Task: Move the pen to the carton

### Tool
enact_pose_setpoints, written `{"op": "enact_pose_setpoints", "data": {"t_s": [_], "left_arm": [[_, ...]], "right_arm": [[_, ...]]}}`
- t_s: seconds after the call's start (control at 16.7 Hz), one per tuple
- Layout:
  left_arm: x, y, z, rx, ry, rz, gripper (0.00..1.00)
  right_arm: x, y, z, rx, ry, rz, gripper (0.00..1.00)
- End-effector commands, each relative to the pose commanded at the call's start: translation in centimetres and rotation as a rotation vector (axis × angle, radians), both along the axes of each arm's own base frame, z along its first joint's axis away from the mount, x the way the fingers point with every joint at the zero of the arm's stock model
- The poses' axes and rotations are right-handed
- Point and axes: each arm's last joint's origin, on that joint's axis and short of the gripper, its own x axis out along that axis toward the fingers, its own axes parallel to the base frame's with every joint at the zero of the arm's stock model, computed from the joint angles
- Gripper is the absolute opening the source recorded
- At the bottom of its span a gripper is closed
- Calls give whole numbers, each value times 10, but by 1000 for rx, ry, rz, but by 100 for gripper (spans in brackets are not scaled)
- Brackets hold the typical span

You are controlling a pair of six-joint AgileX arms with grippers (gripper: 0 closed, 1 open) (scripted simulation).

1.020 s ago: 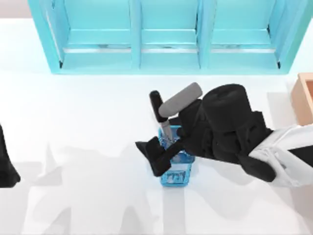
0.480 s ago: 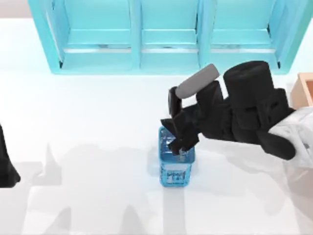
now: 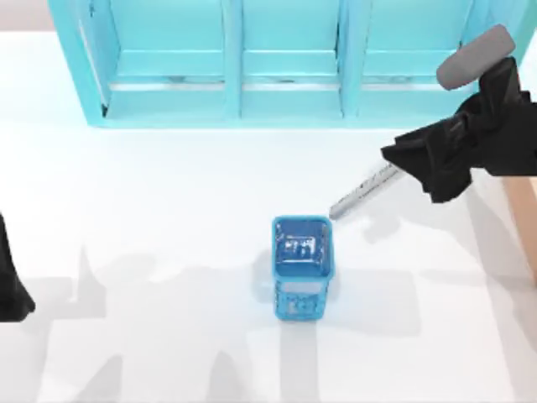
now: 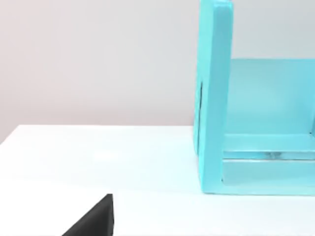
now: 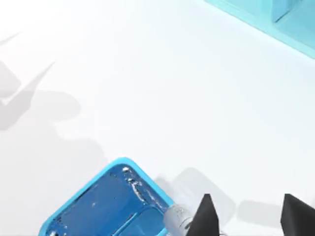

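White counter (image 3: 168, 193) runs across the whole scene, with a plain pale wall behind it in the left wrist view. One turquoise shelf (image 3: 285, 63) stands along the far edge, split into three open bays side by side; its end wall (image 4: 212, 98) rises close in the left wrist view.

Two arms are at the counter. One right arm (image 3: 495, 126) reaches in from the right edge near the far right corner, and its hand (image 3: 419, 168) is closed on the pen, gripping the upper part. One left arm (image 3: 10, 277) sits parked at the left edge; I cannot tell how its hand stands.

One carton (image 3: 524, 222) shows as a tan strip at the right edge, partly under the right arm.

One blue cup (image 3: 302, 264) stands upright near the middle of the counter, toward the near edge, with nothing in it; its rim (image 5: 98, 191) shows in the right wrist view.

One pen (image 3: 362, 193) hangs tilted in the air, its silver barrel slanting down from the right hand toward the cup. Its lower tip is just beside the cup's far right corner, above the rim and outside the cup, well apart from the carton. In the right wrist view the barrel end (image 5: 174, 219) lies next to two dark fingers (image 5: 206, 216).
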Motion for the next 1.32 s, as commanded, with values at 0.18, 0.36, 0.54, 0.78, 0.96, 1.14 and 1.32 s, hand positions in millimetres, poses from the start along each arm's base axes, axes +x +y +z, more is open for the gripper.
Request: {"op": "enact_pose_setpoints", "data": {"t_s": [0.18, 0.36, 0.54, 0.78, 0.96, 1.14, 1.32], "left_arm": [[0, 0, 0, 0, 0, 0, 100], [0, 0, 0, 0, 0, 0, 100], [0, 0, 0, 0, 0, 0, 100], [0, 0, 0, 0, 0, 0, 100], [0, 0, 0, 0, 0, 0, 100], [0, 0, 0, 0, 0, 0, 100], [0, 0, 0, 0, 0, 0, 100]], "right_arm": [[-11, -22, 21, 13, -23, -6, 0], [-13, -25, 23, 15, -26, -7, 0], [-12, -24, 22, 14, -20, -6, 0], [-1, -44, 33, -66, -5, -100, 0], [4, -77, 48, -188, 51, -227, 0], [-2, -113, 68, -326, 134, -354, 0], [-15, -144, 86, -443, 204, -460, 0]]}}
